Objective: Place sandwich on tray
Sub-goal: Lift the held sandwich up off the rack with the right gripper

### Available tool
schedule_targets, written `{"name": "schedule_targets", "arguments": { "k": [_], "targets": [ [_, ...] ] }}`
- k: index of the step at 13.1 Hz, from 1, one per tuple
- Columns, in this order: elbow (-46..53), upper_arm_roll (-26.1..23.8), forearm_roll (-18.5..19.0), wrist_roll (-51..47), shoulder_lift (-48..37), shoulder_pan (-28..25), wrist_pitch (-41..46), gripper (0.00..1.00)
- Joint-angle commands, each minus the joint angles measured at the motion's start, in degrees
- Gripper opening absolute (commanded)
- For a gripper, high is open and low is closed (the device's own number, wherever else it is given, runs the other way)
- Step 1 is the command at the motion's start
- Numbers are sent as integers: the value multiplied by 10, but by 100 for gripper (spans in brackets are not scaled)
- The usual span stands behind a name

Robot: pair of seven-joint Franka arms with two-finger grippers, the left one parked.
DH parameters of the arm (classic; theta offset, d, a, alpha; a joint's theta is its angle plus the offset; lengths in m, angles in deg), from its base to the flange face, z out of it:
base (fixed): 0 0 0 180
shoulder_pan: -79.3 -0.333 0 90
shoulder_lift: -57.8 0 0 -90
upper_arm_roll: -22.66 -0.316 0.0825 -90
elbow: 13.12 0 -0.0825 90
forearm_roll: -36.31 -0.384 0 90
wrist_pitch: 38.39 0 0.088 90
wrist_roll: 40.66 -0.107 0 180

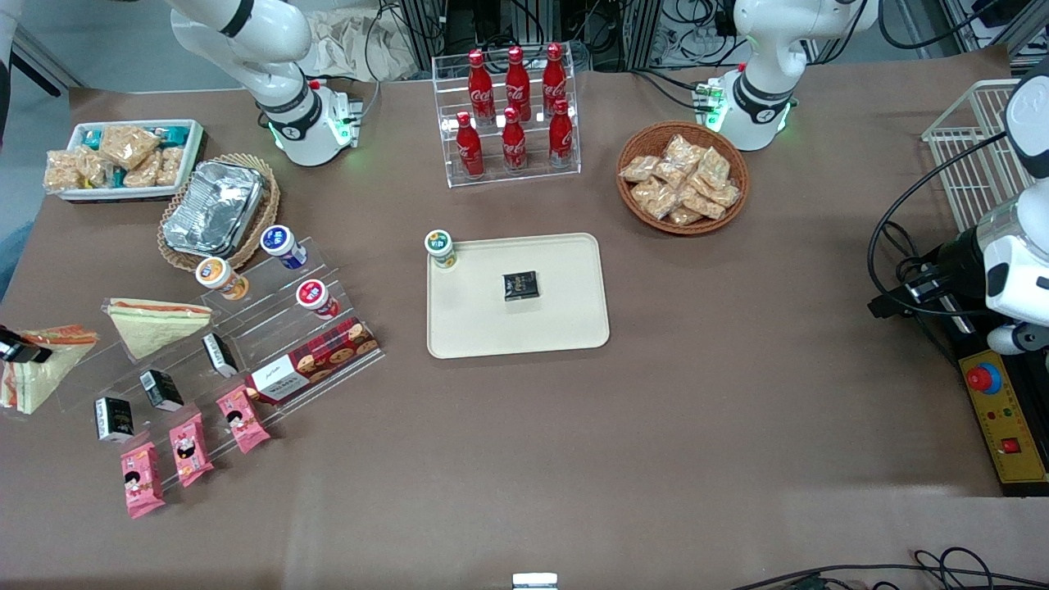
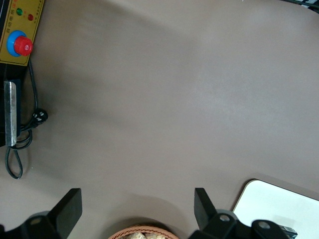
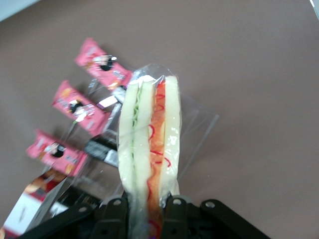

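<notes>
- Gripper (image 3: 144, 203) at the working arm's end of the table, only partly in the front view (image 1: 18, 351) – clamped on the sandwich (image 3: 149, 154), both fingers (image 3: 175, 211) pressed to the bread faces.
- Sandwich (image 1: 37, 369) is a clear-wrapped wedge; the wrist view shows pale bread with orange-red and green filling on edge and loose wrap flaring off to one side. It is lifted off the brown table cover (image 1: 656, 426).
- Second wedge sandwich (image 1: 156, 322) lies just beside it, toward the tray, on a clear acrylic step shelf (image 1: 270, 328).
- Tray (image 1: 565, 319) at table centre, well apart from the held sandwich – roughly 3 o'clock from it in the front view. It carries a small black packet (image 1: 520, 285) mid-tray and a green-lidded cup (image 1: 440, 248) at its corner.
- Three pink snack packets (image 1: 187, 449) in a row at the shelf's near edge; also seen past the sandwich in the wrist view (image 3: 79, 110).
- On the shelf: a red plaid cookie box (image 1: 315, 360), black packets (image 1: 161, 389), and lidded cups (image 1: 279, 246).
- Foil container (image 1: 215, 209) sits in a wicker basket at 12 o'clock from the shelf.
- Cola bottles (image 1: 515, 106) in a clear rack at 12 o'clock from the tray.
</notes>
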Motion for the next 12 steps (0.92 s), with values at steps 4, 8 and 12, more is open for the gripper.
{"name": "schedule_targets", "arguments": {
  "k": [4, 8, 12],
  "targets": [
    [-3, -1, -9, 114, -62, -74, 48, 6],
    [-2, -1, 31, 111, -83, -189, 103, 0],
    [-2, -1, 34, 119, -67, -323, 99, 0]
  ]
}}
